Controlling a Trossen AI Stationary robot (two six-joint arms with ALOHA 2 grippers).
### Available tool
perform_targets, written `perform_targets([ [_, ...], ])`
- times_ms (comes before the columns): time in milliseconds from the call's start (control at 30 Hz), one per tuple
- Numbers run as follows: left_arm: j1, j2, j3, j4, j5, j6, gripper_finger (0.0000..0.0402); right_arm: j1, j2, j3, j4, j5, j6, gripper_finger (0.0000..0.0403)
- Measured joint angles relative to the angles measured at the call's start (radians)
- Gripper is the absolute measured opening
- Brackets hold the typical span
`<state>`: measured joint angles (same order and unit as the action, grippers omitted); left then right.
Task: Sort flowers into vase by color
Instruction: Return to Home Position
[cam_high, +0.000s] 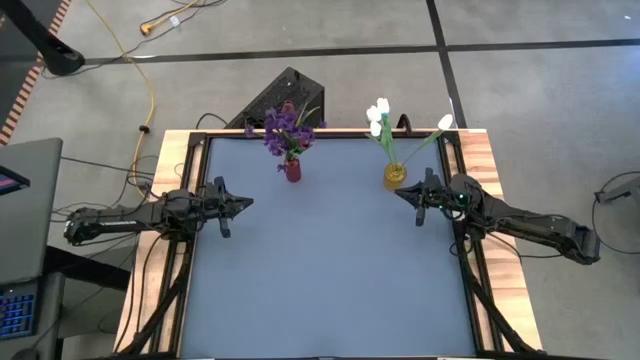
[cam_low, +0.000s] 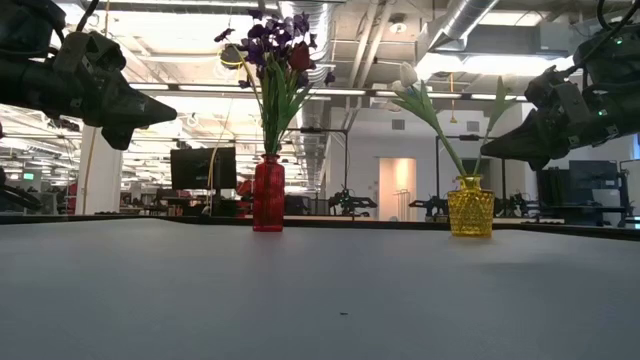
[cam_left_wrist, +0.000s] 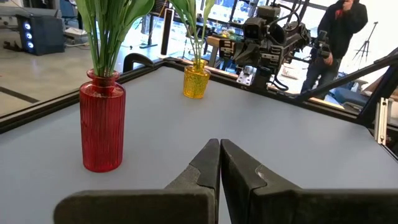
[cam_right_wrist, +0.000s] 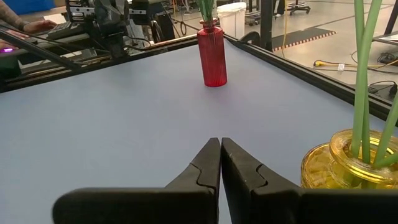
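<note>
A red vase (cam_high: 292, 170) stands near the table's far edge and holds purple flowers and a red bud (cam_high: 286, 128) by their stems. A yellow vase (cam_high: 395, 175) to its right holds white tulip buds (cam_high: 379, 116). My left gripper (cam_high: 245, 203) is shut and empty above the table's left side, left of and nearer than the red vase (cam_left_wrist: 101, 121). My right gripper (cam_high: 400, 193) is shut and empty just beside the yellow vase (cam_right_wrist: 348, 165), on its near side.
The grey table top (cam_high: 330, 270) lies bare across its middle and near part, framed by a black rail (cam_high: 470, 270). A person (cam_left_wrist: 339, 31) stands beyond the table's right side, and a hand (cam_right_wrist: 37, 25) shows beyond its left side.
</note>
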<state>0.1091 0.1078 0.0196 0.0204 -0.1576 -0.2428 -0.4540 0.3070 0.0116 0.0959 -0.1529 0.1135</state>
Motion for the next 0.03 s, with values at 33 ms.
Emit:
perform_targets([
  [33, 0.0, 0.0, 0.0, 0.0, 0.0, 0.0, 0.0, 0.0, 0.0, 0.0, 0.0, 0.0, 0.0, 0.0043],
])
